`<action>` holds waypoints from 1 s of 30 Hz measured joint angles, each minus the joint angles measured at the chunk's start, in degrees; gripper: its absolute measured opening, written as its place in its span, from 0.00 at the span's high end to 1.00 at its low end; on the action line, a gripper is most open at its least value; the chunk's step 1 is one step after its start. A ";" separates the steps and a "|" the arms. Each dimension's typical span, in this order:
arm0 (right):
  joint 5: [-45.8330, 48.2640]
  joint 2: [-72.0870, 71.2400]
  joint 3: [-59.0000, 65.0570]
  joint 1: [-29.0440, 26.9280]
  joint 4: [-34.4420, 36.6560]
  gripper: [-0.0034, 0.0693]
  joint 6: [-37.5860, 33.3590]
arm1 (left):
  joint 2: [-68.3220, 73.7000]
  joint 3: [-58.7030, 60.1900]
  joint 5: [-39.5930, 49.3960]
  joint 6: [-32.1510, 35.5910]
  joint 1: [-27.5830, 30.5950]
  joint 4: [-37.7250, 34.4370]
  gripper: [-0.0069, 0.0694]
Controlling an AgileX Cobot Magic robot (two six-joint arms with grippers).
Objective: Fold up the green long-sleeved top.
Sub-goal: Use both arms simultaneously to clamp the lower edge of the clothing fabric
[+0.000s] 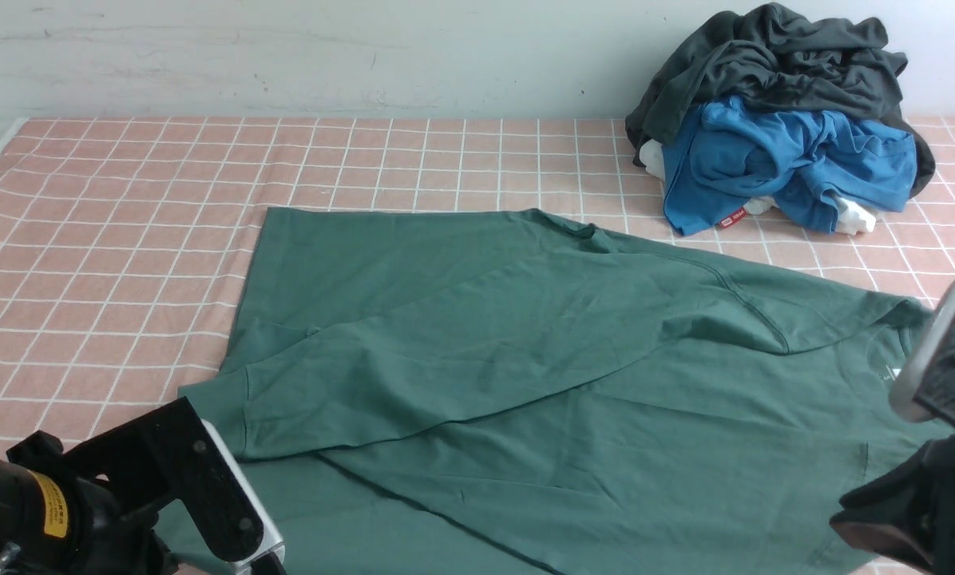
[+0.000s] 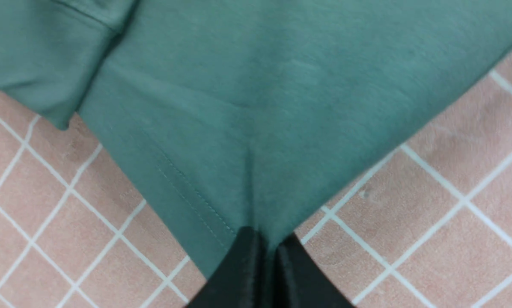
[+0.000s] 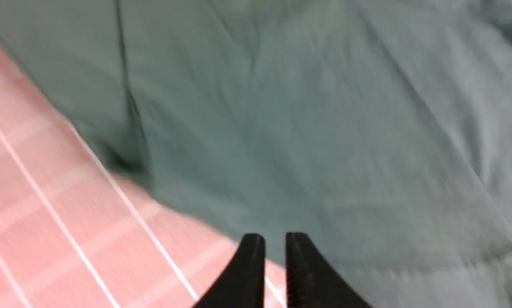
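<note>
The green long-sleeved top [image 1: 525, 359] lies spread on the pink checked cloth, with one sleeve [image 1: 477, 343] folded across its body. In the left wrist view my left gripper [image 2: 266, 240] is shut on a hemmed corner of the green top [image 2: 247, 107], and the fabric puckers into a crease at the jaws. My right gripper [image 3: 275, 239] hovers at the edge of the top [image 3: 324, 128] near the right side. Its jaws stand a narrow gap apart with nothing between them. That view is blurred. In the front view the right gripper's fingertips are in frame.
A pile of clothes sits at the back right: a dark charcoal garment [image 1: 773, 56] on top of a bright blue one [image 1: 781, 160], with bits of white cloth [image 1: 853, 216]. My left arm [image 1: 166, 479] fills the near left corner, my right arm [image 1: 949, 383] the right edge.
</note>
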 joint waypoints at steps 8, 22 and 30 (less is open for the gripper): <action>-6.91 12.67 0.00 0.00 -23.02 0.36 -6.61 | -0.05 0.00 0.18 -2.23 0.00 -1.22 0.90; -15.63 29.42 -0.13 0.00 -38.21 0.66 -14.96 | -0.05 0.00 -0.18 -3.98 0.00 -2.31 0.90; -13.11 28.28 -0.26 0.00 -37.66 0.95 -3.98 | -0.05 -2.21 1.88 -7.40 0.00 -6.17 0.90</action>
